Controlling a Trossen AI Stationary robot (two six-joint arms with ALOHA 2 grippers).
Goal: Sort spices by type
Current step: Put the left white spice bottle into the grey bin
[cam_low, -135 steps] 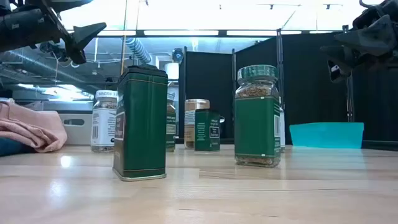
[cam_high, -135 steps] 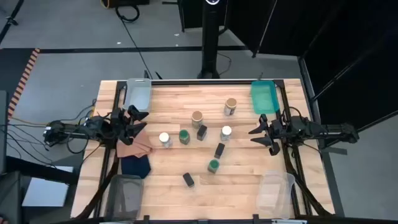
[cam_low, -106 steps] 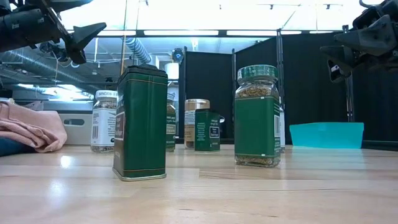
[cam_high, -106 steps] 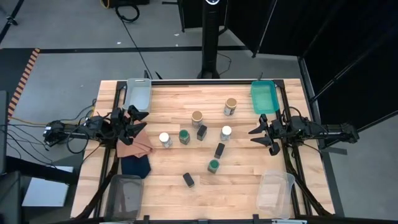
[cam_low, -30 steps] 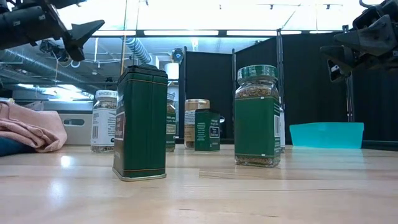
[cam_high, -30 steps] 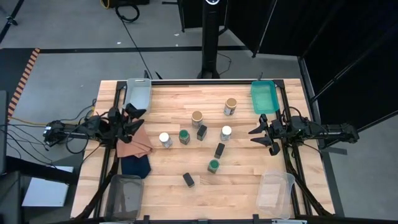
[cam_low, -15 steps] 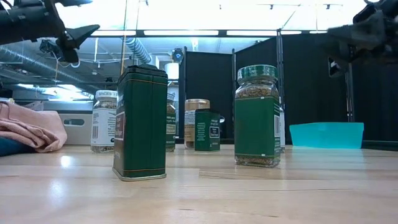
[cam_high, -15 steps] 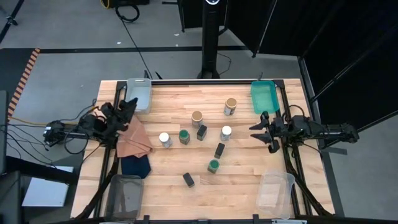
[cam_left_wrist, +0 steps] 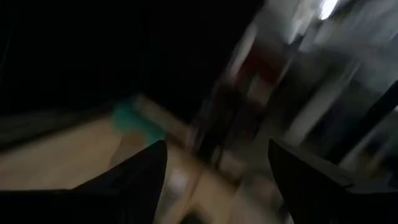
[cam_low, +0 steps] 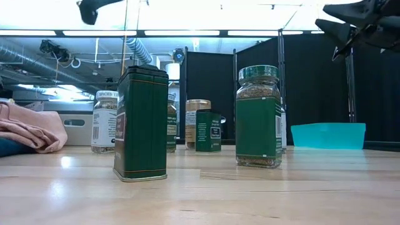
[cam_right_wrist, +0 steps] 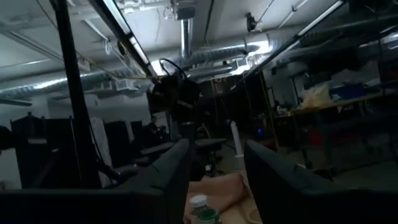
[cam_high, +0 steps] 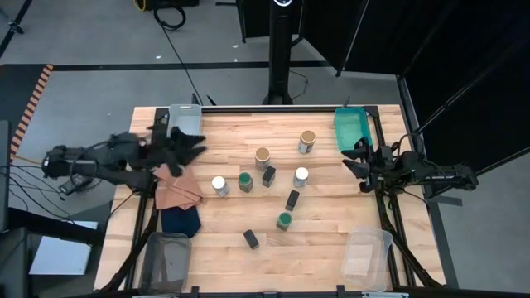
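Sorting is only just beginning: all 9 spices [cam_high: 269, 189] are standing loose mid-table, right of the brown cloth [cam_high: 175, 190]. The left gripper [cam_high: 192, 149] is hovering above that cloth's far corner and the right gripper [cam_high: 354, 162] well right of the jars, both with fingers spread and empty. The next move is probably calling for 1 arm to be reaching in and lowering over a jar.

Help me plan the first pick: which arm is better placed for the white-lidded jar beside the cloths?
Probably left. The left gripper hangs open nearer the white-lidded jar; the right gripper is across the table.
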